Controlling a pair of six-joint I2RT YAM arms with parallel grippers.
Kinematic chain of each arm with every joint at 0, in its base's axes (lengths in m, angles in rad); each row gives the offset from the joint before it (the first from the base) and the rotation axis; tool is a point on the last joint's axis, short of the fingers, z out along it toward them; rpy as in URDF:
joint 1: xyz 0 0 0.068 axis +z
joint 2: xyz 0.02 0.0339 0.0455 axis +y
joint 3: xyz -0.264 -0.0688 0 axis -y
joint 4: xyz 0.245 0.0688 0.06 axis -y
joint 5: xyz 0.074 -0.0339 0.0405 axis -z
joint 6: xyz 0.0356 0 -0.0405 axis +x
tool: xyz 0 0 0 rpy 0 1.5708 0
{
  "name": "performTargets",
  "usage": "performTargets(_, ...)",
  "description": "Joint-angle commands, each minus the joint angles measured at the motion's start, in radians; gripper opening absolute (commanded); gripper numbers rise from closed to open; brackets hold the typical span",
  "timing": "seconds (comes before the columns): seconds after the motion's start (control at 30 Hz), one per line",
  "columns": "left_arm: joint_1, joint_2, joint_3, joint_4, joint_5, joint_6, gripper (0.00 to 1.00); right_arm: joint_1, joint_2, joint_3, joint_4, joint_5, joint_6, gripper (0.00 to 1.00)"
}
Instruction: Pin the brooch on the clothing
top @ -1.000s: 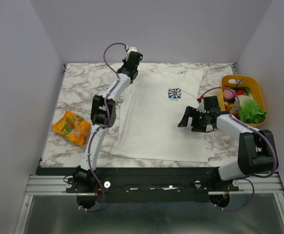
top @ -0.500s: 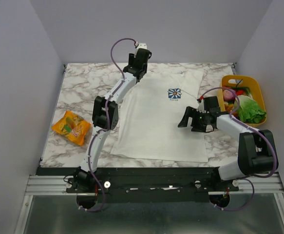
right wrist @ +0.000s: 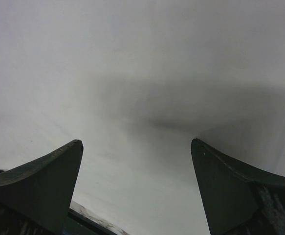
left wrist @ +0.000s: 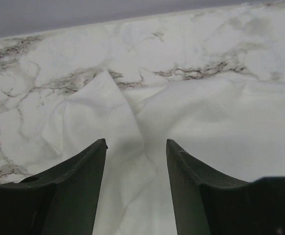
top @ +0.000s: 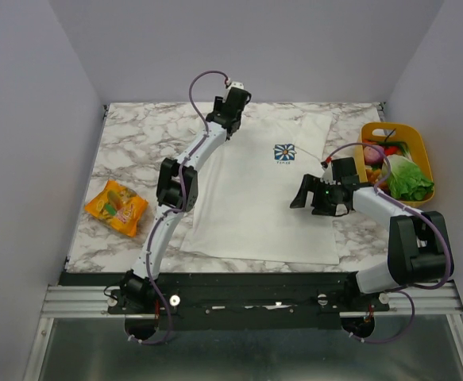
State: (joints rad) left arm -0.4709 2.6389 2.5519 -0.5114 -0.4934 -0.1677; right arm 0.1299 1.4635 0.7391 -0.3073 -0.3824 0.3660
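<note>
The white T-shirt [top: 255,198] lies spread flat on the marble table, with its blue square flower print [top: 285,152] on the chest. My left gripper [top: 233,107] reaches to the shirt's far left corner. In the left wrist view it [left wrist: 136,142] is open and empty, just above a creased fold of the shirt [left wrist: 103,107]. My right gripper [top: 301,193] is open and empty, low over the shirt's right side. The right wrist view shows it [right wrist: 137,142] with only plain white cloth [right wrist: 142,73] between the fingers. The brooch is not visible in any view.
An orange snack bag [top: 117,208] lies on the marble at the left. A yellow basket [top: 416,135] holding lettuce and other vegetables stands at the right edge, close to my right arm. Walls enclose the table on three sides.
My left arm has swung to the right along the far edge of the table, towards the shirt's collar. The right arm and the shirt have not moved.
</note>
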Motion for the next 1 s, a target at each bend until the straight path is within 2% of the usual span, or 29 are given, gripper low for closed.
performTargets(0.0, 0.003, 0.044, 0.007, -0.087, -0.004, 0.01, 0.61, 0.002, 0.003, -0.012, 0.019, -0.001, -0.01, 1.0)
performTargets(0.2, 0.003, 0.012, -0.087, -0.062, -0.019, 0.005, 0.61, 0.004, 0.008, -0.017, 0.022, -0.006, -0.006, 1.0)
performTargets(0.4, 0.003, 0.012, -0.097, -0.067, -0.031, 0.002, 0.57, 0.004, 0.011, -0.018, 0.027, -0.023, -0.002, 1.0)
performTargets(0.6, 0.011, -0.046, -0.199, -0.01, -0.066, -0.018, 0.43, 0.004, 0.015, -0.023, 0.031, -0.019, -0.004, 1.0)
performTargets(0.7, 0.02, -0.069, -0.22, 0.002, -0.062, -0.036, 0.31, 0.002, 0.014, -0.023, 0.031, -0.018, -0.006, 1.0)
performTargets(0.97, 0.049, -0.189, -0.343, 0.089, -0.053, -0.061, 0.22, 0.002, 0.014, -0.023, 0.031, -0.019, -0.004, 1.0)
